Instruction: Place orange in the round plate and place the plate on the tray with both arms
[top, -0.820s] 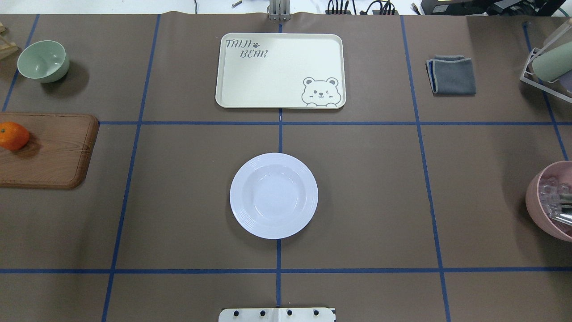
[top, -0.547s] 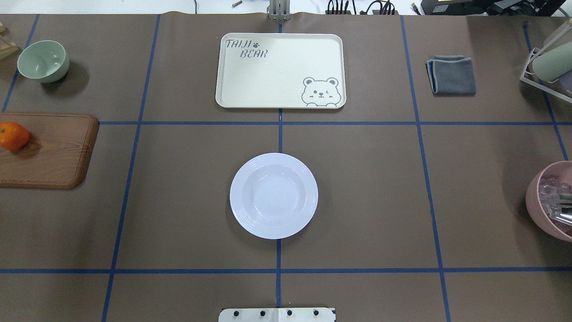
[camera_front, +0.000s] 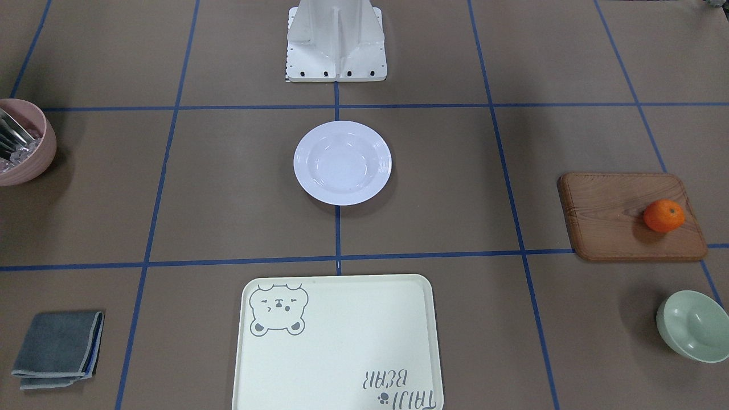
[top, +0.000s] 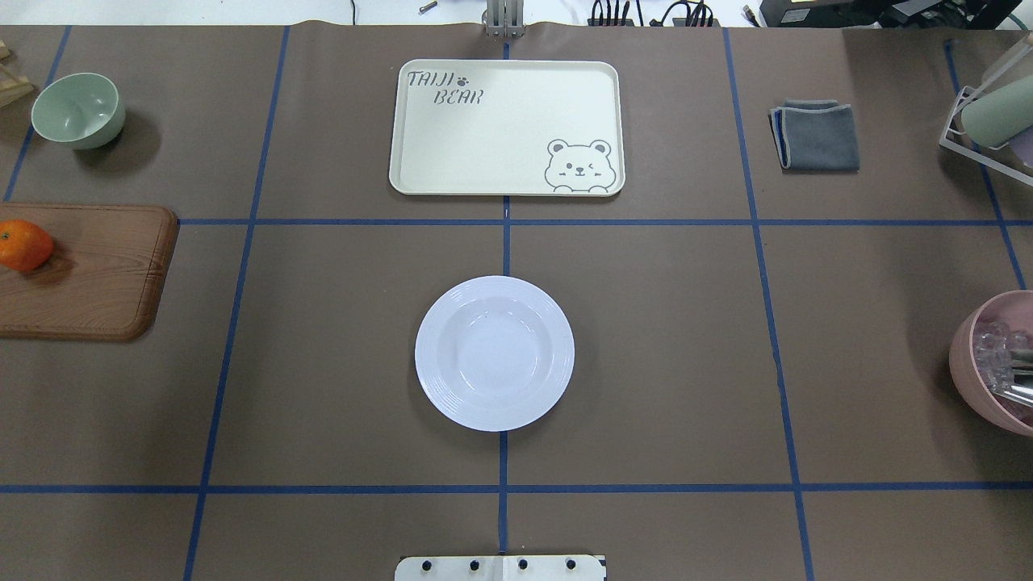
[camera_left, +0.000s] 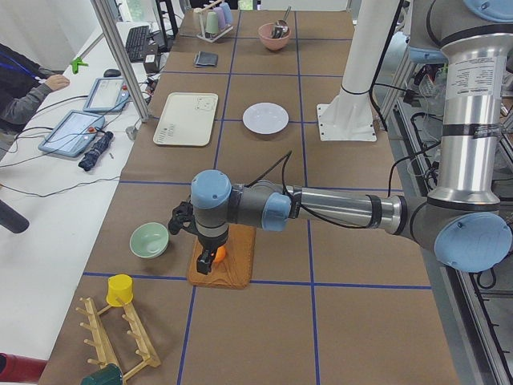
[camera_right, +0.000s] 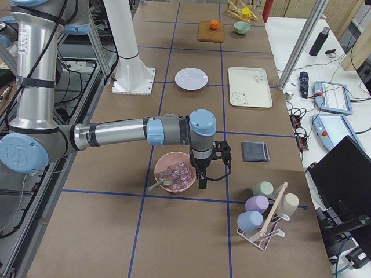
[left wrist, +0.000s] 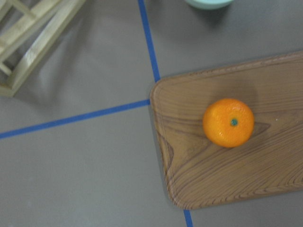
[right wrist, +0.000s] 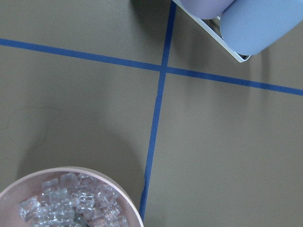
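The orange (top: 23, 245) lies on a brown wooden board (top: 105, 274) at the table's far left, sharp in the left wrist view (left wrist: 228, 122). The white round plate (top: 494, 353) sits mid-table with nothing in it. Beyond it lies the cream tray (top: 500, 137), also bare. Only the exterior left view shows my left gripper (camera_left: 210, 250), which hangs just over the orange (camera_left: 220, 254); whether it is open or shut I cannot tell. My right gripper (camera_right: 203, 180) shows only in the exterior right view, beside the pink bowl (camera_right: 174, 172), and I cannot tell its state.
A pale green bowl (top: 78, 109) stands behind the board. A folded grey cloth (top: 815, 135) and a rack of cups (top: 989, 121) are at the back right. The pink bowl (top: 997, 363) holds clear cubes. A wooden rack (camera_left: 120, 337) stands past the board.
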